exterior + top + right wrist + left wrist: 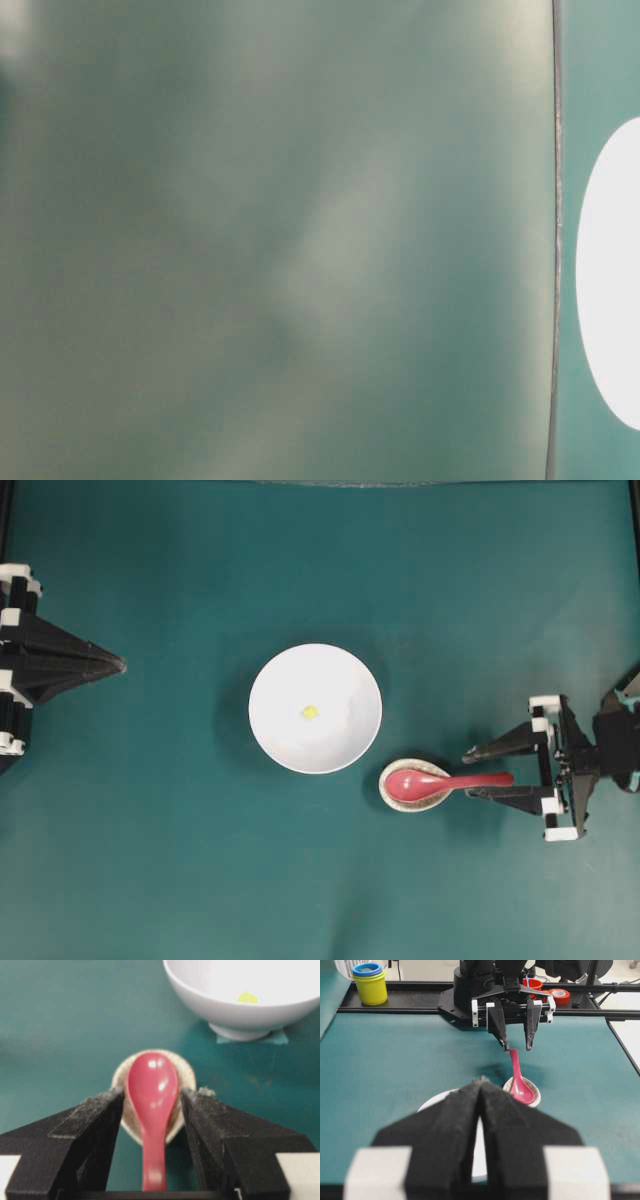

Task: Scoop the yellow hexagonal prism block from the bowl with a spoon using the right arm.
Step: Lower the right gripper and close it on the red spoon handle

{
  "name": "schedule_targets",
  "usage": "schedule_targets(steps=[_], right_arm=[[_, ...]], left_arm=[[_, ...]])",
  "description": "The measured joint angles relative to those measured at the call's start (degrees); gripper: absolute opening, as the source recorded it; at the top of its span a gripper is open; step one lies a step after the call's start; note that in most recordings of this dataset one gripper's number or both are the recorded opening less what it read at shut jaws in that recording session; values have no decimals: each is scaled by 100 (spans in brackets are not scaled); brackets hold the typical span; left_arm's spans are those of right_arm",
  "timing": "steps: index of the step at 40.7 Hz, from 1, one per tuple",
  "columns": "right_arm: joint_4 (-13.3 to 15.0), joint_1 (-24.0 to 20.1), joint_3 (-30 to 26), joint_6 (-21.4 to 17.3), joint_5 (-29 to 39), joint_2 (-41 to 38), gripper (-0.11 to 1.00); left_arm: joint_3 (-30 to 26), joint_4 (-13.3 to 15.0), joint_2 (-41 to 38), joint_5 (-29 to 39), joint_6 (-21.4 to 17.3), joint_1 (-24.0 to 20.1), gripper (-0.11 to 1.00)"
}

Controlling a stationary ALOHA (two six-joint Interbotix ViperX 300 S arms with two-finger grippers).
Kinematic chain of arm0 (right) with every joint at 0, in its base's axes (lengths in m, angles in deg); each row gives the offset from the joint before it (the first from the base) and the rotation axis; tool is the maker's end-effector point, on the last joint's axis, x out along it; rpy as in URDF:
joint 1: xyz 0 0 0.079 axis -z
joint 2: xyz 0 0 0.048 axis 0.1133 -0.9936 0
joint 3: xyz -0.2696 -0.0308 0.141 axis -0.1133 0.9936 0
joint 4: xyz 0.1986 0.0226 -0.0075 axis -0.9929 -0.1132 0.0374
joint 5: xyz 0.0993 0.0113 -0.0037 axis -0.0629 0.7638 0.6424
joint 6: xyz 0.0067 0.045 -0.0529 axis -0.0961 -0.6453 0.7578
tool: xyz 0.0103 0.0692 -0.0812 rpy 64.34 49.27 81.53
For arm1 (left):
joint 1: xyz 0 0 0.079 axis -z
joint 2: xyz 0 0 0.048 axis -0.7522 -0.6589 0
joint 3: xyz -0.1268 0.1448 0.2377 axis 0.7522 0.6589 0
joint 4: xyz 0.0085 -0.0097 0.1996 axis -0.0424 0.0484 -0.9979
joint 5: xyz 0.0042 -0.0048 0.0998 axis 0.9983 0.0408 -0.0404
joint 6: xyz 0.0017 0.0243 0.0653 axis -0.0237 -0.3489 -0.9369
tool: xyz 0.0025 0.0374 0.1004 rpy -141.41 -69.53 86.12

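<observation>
The white bowl [340, 680] stands mid-table with the tiny yellow hexagonal prism block [310, 712] on its floor; the right wrist view shows the bowl [240, 1015] and the block [247, 997] too. The red-pink spoon [450, 781] lies with its scoop in a speckled spoon rest [388, 793], handle pointing right. My right gripper [470, 773] is open, its fingers straddling the handle on both sides with gaps showing; in the right wrist view the spoon [152, 1085] runs between the right gripper's [152, 1092] fingers. My left gripper [120, 664] rests shut at the left edge, empty.
The spoon rest [187, 1077] sits just right of and below the bowl. On either side of the right arm's base, past the table edge, stand stacked yellow and blue cups [369, 982] and a red tape roll [560, 995]. The table-level view is a blur.
</observation>
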Motion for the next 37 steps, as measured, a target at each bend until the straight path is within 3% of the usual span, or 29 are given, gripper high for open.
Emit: schedule_targets(steps=[37], right_arm=[[0, -62, -264, -290, 26, -888, 54]], left_arm=[[9, 0, 0, 0, 9, 0, -1]])
